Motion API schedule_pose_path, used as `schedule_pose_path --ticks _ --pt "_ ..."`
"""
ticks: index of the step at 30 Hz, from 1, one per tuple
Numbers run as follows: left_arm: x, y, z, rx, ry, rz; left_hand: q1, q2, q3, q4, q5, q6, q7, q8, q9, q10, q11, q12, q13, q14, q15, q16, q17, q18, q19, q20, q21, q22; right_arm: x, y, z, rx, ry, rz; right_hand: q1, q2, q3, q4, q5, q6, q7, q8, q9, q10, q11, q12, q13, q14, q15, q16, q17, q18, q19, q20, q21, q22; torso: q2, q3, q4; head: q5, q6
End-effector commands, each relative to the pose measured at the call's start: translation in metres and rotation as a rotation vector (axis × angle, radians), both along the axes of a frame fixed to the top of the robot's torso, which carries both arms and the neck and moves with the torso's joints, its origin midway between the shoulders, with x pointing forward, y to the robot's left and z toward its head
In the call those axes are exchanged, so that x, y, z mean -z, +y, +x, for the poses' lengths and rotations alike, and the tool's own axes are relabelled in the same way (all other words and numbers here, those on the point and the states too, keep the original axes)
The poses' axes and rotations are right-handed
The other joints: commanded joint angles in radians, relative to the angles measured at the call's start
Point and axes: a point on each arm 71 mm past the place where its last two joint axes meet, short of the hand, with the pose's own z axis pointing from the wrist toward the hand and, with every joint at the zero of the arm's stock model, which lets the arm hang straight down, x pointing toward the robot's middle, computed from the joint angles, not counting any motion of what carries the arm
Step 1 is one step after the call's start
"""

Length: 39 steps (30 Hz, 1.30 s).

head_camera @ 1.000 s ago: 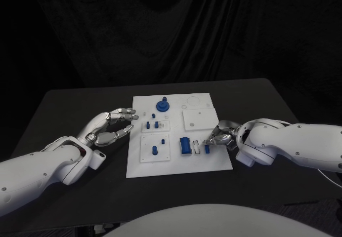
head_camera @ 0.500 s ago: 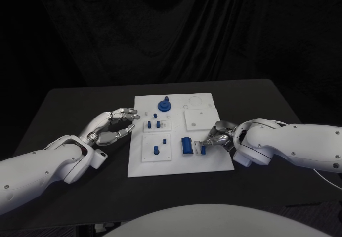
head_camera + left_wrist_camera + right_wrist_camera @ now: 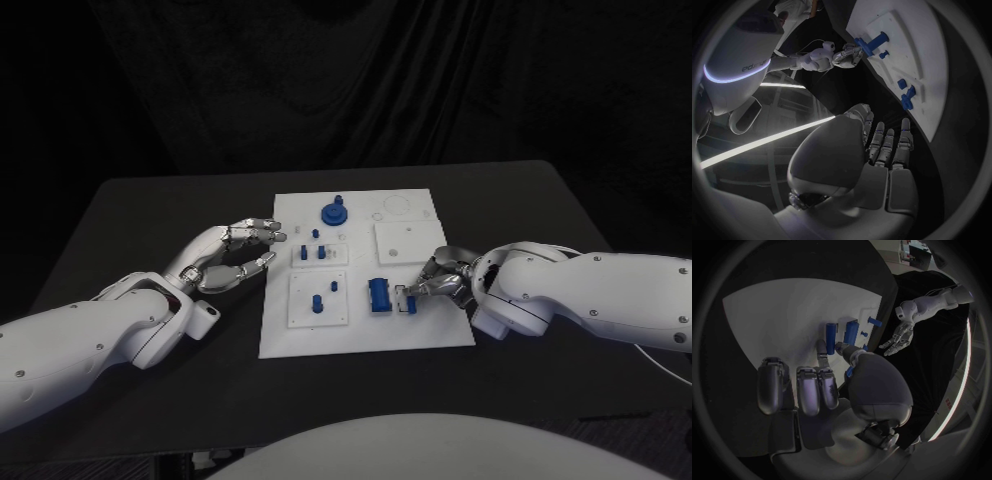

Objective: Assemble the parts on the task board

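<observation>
Blue parts are being worked at the near right of the task board [image 3: 361, 340]: the right hand [image 3: 437, 280] rests at that edge of the white plate, its fingertips [image 3: 821, 351] down among the blue pieces [image 3: 378, 296] lying there. The right wrist view shows a finger and thumb close together against a small blue piece, yet whether it is truly pinched I cannot tell. The step in hand looks like seating a piece in this near-right cluster; the next move calls for a fine, straight press without knocking the larger blue piece just beside it.

Left of these, a small raised panel carries a short blue peg [image 3: 330, 287]. Further off, the left hand [image 3: 231, 258] hovers above the bench [image 3: 144, 215] just beside the board's left edge, holding nothing, fingers loosely curled and apart, near a pair of little blue pieces [image 3: 307, 254]. Farthest stands a round blue knob [image 3: 333, 211], well clear of the work.
</observation>
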Motion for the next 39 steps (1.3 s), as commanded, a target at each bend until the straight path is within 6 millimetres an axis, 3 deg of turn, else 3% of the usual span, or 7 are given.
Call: schedule_pose_path --ticks 1,16,39 --pt "-0.0025 -0.0027 -0.0023 0.041 -0.028 -0.036 -0.002 0.010 0.007 0.000 0.004 0.004 0.007 0.001 -0.001 0.002 0.005 0.003 0.001 0.006 -0.002 0.005 0.002 0.016 0.006 0.001 0.006 -0.002 0.0021 0.0013 -0.0017 -0.012 0.014 0.001 -0.006 0.000 -0.004 0.000 -0.005 -0.009 -0.001 0.002 0.001 0.104 0.004 0.001 0.263 0.106 0.004 0.006 0.263 0.009 0.012 -0.001 -0.007 0.200 -0.001 0.0005 -0.0010 0.003 0.000" --pt "-0.0006 -0.0037 -0.0017 0.044 -0.013 -0.032 -0.002 0.011 0.010 0.001 0.005 0.004 0.008 0.002 -0.002 0.002 0.008 0.000 0.001 0.008 0.001 0.007 0.002 0.015 0.009 0.003 0.007 -0.003 0.0011 0.0006 -0.0016 -0.005 0.008 0.003 -0.011 0.012 -0.033 0.006 -0.004 -0.010 -0.001 0.005 0.006 0.104 0.003 0.001 0.263 0.106 0.004 0.006 0.263 0.009 0.012 -0.001 -0.008 0.199 -0.002 0.0023 -0.0009 0.009 0.000" --pt "0.0012 -0.0047 -0.0013 0.048 0.000 -0.029 -0.002 0.013 0.012 0.000 0.006 0.005 0.010 0.002 -0.002 0.003 0.013 0.001 0.001 0.012 0.006 0.011 0.002 0.014 0.013 0.004 0.009 -0.004 0.0017 0.0029 0.0008 -0.011 0.007 0.002 -0.015 0.017 -0.045 0.011 -0.004 -0.012 -0.001 0.006 0.008 0.104 0.004 0.001 0.263 0.106 0.004 0.006 0.263 0.010 0.009 -0.001 -0.013 0.198 -0.002 0.0015 -0.0007 0.014 0.000"
